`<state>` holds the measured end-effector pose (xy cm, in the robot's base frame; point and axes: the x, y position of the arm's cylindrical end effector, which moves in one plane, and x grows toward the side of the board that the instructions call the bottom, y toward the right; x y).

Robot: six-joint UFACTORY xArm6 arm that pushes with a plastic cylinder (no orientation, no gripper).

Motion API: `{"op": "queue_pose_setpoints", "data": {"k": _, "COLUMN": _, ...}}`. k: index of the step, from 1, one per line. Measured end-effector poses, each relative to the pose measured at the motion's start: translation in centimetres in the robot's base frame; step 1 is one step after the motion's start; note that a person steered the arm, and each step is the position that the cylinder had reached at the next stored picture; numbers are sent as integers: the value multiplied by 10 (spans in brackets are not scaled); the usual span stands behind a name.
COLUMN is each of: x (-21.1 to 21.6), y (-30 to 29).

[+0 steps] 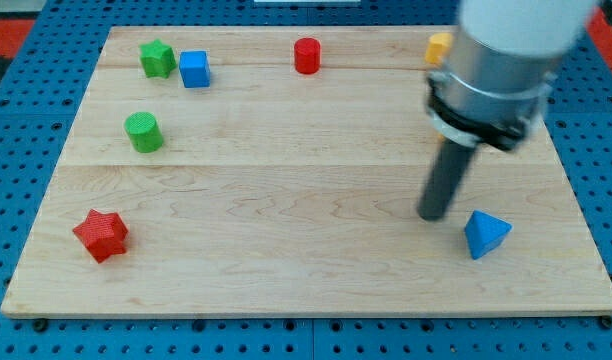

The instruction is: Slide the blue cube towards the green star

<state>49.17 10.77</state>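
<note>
The blue cube sits square to the board's edges, no long axis to speak of — just beside the green star, at its 3 o'clock. It lies well apart from my tip, toward 10 o'clock. The rod stands nearly upright, touching nothing — the blue pyramid is nearby at 4 o'clock.

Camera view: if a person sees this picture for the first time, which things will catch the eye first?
The big grey arm at the view's upper right stands out first, its dark rod coming down to my tip, just left of the blue pyramid-like block. Next comes the pair at the upper left, the blue cube close beside the green star. A red star sits alone at the lower left.
</note>
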Motion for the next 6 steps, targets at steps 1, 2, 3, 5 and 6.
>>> {"op": "queue_pose_setpoints", "data": {"k": 1, "x": -89, "y": -73}}
{"op": "queue_pose_setpoints", "data": {"k": 2, "x": -160, "y": -125}}
{"op": "queue_pose_setpoints", "data": {"k": 3, "x": -221, "y": -144}}
{"op": "queue_pose_setpoints", "data": {"k": 5, "x": -268, "y": -254}}
{"op": "queue_pose_setpoints", "data": {"k": 6, "x": -250, "y": -270}}
